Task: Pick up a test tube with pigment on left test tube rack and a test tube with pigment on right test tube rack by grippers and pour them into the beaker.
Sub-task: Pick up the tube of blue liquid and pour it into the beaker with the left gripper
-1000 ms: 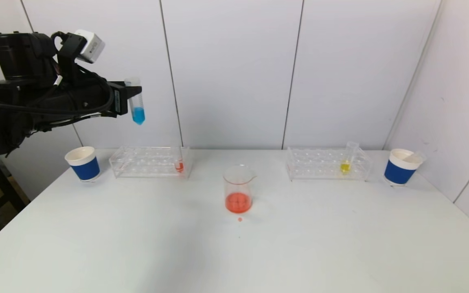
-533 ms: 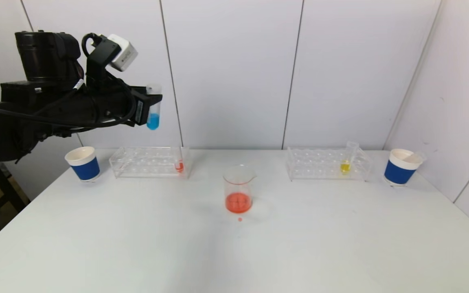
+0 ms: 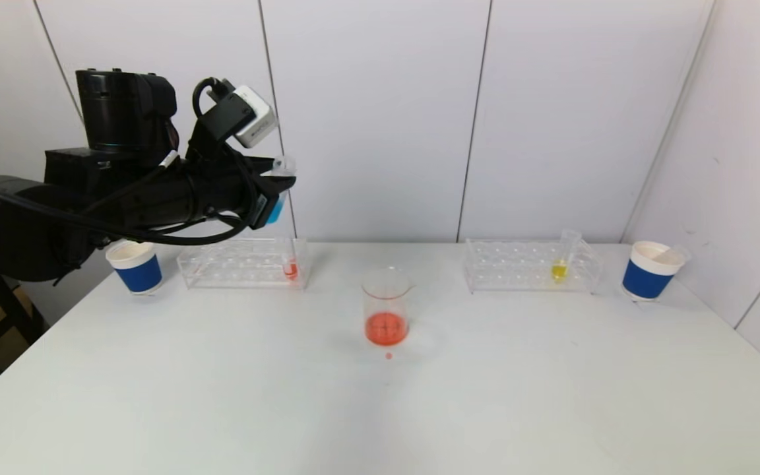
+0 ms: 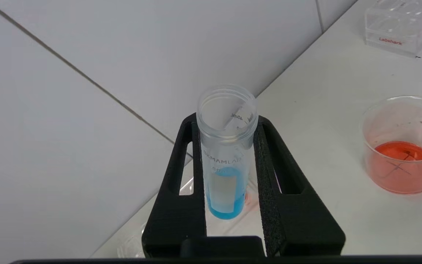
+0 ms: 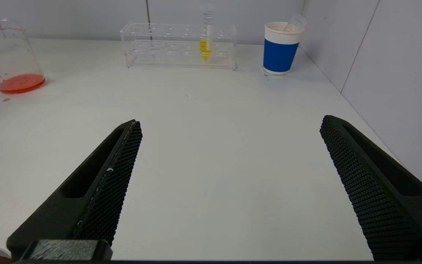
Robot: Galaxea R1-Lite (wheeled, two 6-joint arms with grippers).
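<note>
Meanwhile, the left gripper [image 3: 273, 191], clamped on a test tube of blue pigment [image 4: 226, 172], has travelled toward the beaker [image 3: 387, 307] over the last second and now hangs high above the left test tube rack [image 3: 243, 262], beside the beaker. The tube has tipped from upright toward a slant, so pouring looks close. Orange liquid already sits in the beaker. Well above the table [image 5: 211, 154], on the beaker's other side, the right gripper [image 5: 229, 154] waits with jaws spread wide and empty; the yellow tube [image 3: 559, 269] stands in the right test tube rack [image 3: 530, 265].
</note>
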